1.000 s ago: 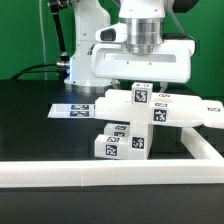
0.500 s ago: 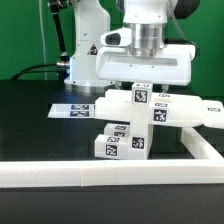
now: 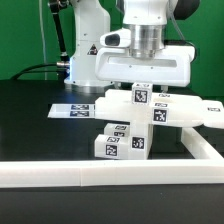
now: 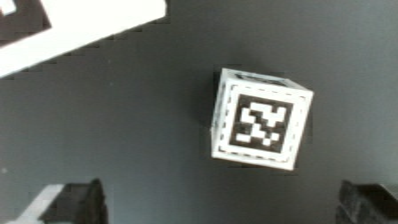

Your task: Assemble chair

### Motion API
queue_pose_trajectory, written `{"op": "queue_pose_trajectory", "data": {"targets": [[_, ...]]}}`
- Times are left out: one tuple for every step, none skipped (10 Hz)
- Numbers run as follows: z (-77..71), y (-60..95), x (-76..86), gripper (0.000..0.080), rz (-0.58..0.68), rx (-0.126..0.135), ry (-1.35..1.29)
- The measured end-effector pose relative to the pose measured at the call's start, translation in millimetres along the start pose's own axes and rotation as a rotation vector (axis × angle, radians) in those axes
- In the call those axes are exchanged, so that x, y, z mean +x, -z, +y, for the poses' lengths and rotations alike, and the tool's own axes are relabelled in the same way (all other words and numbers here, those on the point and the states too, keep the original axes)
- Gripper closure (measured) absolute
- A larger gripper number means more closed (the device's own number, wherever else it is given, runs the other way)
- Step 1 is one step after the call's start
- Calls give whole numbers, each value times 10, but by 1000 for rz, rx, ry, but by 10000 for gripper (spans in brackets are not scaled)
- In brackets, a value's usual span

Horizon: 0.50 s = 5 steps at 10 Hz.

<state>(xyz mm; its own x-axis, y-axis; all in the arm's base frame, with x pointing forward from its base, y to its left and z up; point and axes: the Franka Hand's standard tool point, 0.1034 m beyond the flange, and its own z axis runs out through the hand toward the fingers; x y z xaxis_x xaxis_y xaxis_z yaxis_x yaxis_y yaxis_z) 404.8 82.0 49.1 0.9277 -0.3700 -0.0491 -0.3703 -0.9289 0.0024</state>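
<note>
Several blocky white tagged chair (image 3: 135, 118) parts, joined

My tool (image 3: 143, 78) hides its fingertips behind the chair (image 3: 135, 118), but it is open. In the wrist view the tag is sharp, my fingers (image 4: 63, 203) cropped.

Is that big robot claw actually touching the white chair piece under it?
Apart. In the wrist view the tagged chair part sits clear of both dark fingertips, with bare table between them.
</note>
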Motion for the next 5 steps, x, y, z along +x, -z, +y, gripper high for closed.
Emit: {"op": "queue_pose_trajectory", "data": {"targets": [[6,-6,0,150,-1,-1,8],[5,-6,-1,150,-1,-1,-4],[5,-7,-1,150,-1,-1,-12],[0,-8,-7,150,-2,-2,-40],[-19,-11,-25,150,-4,-3,-89]]}}
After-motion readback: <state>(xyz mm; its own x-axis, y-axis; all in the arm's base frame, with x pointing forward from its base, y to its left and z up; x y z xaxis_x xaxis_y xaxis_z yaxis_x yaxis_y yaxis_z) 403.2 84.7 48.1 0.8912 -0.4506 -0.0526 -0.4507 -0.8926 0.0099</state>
